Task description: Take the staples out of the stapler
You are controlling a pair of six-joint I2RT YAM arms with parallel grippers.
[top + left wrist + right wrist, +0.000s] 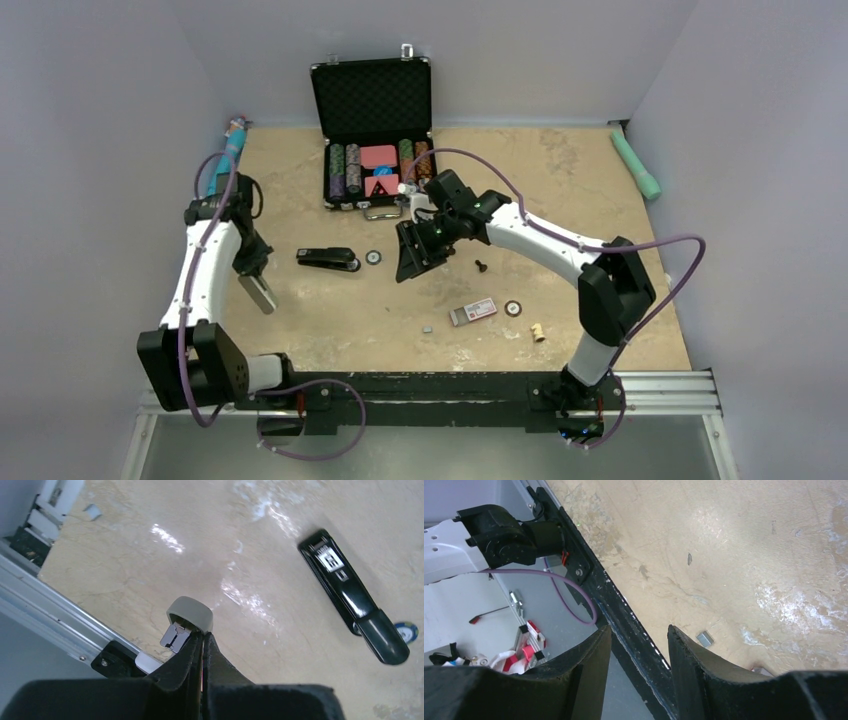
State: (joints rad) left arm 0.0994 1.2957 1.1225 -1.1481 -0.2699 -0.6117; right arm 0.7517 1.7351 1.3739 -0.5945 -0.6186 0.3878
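Grey staples (pixel 704 638) show from right wrist, stapler (pixel 350 600) from left.

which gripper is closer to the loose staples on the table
Right. The right gripper hangs open just up-table and slightly left of the staples; the left gripper, shut on a grey piece, is far off to their left, past the stapler.

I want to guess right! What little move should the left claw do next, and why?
Probably lower the shut left claw and let go of its small grey capped piece. The tiny grey metal staple strip already lies loose on the beige table, apart from the slim black stapler, so unloading looks done.
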